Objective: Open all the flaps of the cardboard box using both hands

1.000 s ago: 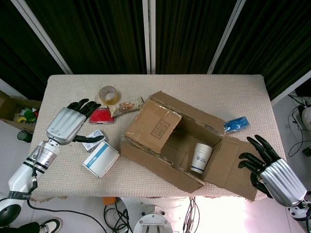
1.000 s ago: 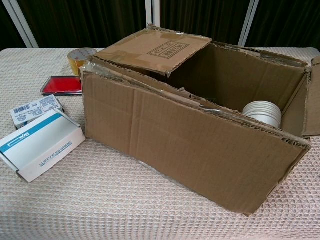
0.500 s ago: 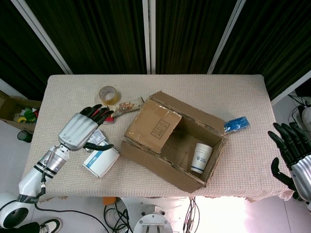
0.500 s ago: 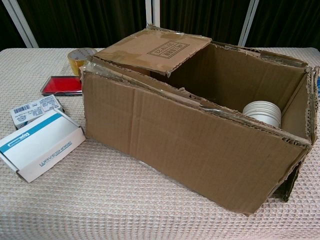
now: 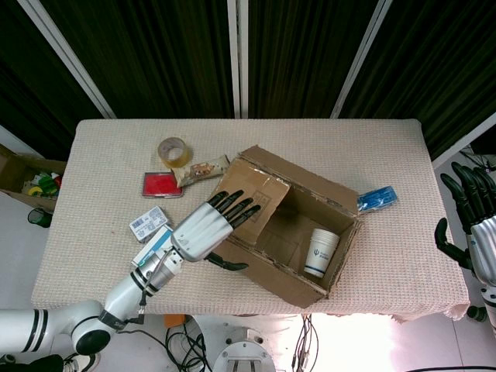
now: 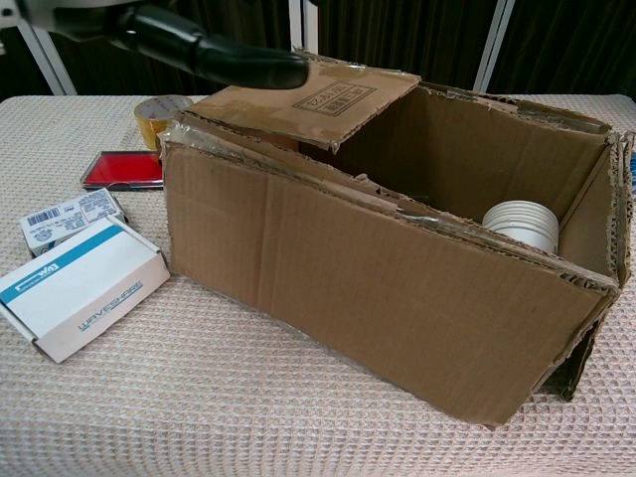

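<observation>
The cardboard box (image 5: 291, 267) lies at an angle in the middle of the table, its top mostly uncovered. One flap (image 5: 252, 194) at its left end still folds in over the opening; it also shows in the chest view as the flap (image 6: 308, 99). A white paper cup (image 5: 320, 252) stands inside at the right end. My left hand (image 5: 211, 229) hovers with fingers spread over the box's near-left corner, its fingertips reaching over that flap and holding nothing. In the chest view the left hand (image 6: 189, 45) shows as dark fingers just above the flap. My right hand (image 5: 474, 221) is open past the table's right edge.
A tape roll (image 5: 172, 149), a red flat case (image 5: 161, 184) and a snack wrapper (image 5: 200, 169) lie left of the box. Two small cartons (image 6: 79, 288) sit near the front left, under my left forearm. A blue packet (image 5: 377, 199) lies right of the box.
My left hand swept right from beside the small cartons to above the box's folded flap. My right hand pulled back off the table to the right. The right flap dropped down.
</observation>
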`<state>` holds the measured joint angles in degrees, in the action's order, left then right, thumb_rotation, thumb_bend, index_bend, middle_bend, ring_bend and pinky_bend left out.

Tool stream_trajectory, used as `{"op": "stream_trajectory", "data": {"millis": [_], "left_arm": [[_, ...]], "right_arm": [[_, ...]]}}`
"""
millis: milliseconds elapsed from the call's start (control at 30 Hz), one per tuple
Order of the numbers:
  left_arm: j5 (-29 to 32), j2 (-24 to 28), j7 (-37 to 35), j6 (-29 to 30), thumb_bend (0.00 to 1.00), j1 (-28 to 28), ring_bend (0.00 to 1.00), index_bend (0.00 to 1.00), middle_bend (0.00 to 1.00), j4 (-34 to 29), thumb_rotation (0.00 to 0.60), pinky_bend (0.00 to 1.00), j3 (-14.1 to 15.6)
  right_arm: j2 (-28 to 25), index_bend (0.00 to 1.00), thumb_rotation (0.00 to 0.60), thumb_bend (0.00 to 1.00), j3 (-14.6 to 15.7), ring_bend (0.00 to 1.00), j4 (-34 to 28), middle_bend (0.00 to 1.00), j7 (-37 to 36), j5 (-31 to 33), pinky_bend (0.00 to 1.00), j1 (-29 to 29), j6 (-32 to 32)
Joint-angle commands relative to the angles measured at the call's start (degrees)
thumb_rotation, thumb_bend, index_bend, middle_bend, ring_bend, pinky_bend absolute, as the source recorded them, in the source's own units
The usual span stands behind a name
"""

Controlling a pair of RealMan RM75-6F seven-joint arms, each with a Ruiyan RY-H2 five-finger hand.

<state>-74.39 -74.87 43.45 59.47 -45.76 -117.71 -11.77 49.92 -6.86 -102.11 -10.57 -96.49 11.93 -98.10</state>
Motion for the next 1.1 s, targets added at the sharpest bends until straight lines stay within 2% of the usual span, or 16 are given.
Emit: {"op": "stream_trajectory", "data": {"millis": [33,233,333,500,667,700,800,833,867,1100], "left_arm": [[7.6,-7.9,5.4,0.8,0.07,-4.8,0.08,0.06,0.12,2.7,0.0,0.22,-3.6],[16.3,-18.2,14.0,4.3,0.07,-10.9,0.07,0.02,0.09,10.1,0.0,0.21,-6.6],[19.4,-21.1,17.2,5.8,0.07,-13.4,0.07,0.0,0.08,12.4,0.0,0.2,-7.7],[22.6,-23.1,21.3,7.9,0.08,-15.9,0.06,0.0,0.07,14.6,0.012,0.19,-7.8],[25.2,-23.7,23.9,9.0,0.09,-17.5,0.05,0.0,0.04,15.4,0.152,0.19,-7.2],[25.7,-23.9,24.3,9.1,0.09,-18.0,0.05,0.0,0.03,15.7,0.194,0.18,-7.1],[26.7,-24.5,25.6,9.0,0.12,-19.3,0.04,0.0,0.01,16.5,0.38,0.18,-6.8],[27.1,-24.7,26.1,9.3,0.12,-19.7,0.04,0.0,0.0,16.7,0.421,0.18,-6.8],[27.4,-24.9,26.2,9.5,0.13,-19.9,0.04,0.0,0.0,16.8,0.441,0.18,-6.8],[27.5,-24.8,28.0,11.4,0.13,-21.1,0.04,0.0,0.0,17.2,0.441,0.17,-5.4]], "right_arm": [[-0.3,0.0,0.6,0.66,-0.4,0.0,0.1,0.0,-0.4,0.4,0.0,-0.2,0.0],[-0.7,0.0,0.6,0.66,-0.7,0.0,0.6,0.0,-1.5,0.7,0.0,-0.5,0.6],[-0.8,0.0,0.6,0.66,-0.9,0.0,1.1,0.0,-2.0,0.9,0.0,-0.7,0.6],[-0.9,0.0,0.6,0.65,-1.4,0.0,2.1,0.0,-3.6,1.6,0.0,-0.8,1.0],[-0.4,0.0,0.6,0.65,-1.7,0.0,3.0,0.0,-4.1,2.0,0.0,-0.6,1.8],[-0.3,0.0,0.6,0.65,-1.7,0.0,3.2,0.0,-4.2,2.0,0.0,-0.5,2.0],[0.1,0.0,0.6,0.64,-1.8,0.0,3.4,0.0,-4.1,1.9,0.0,-0.4,2.5],[0.2,0.0,0.6,0.64,-1.8,0.0,3.4,0.0,-4.0,1.9,0.0,-0.3,2.6],[0.3,0.0,0.6,0.64,-1.8,0.0,3.5,0.0,-3.9,1.9,0.0,-0.3,2.7],[0.6,0.0,0.6,0.64,-2.1,0.0,4.0,0.0,-3.9,2.5,0.0,-0.3,3.4]]}}
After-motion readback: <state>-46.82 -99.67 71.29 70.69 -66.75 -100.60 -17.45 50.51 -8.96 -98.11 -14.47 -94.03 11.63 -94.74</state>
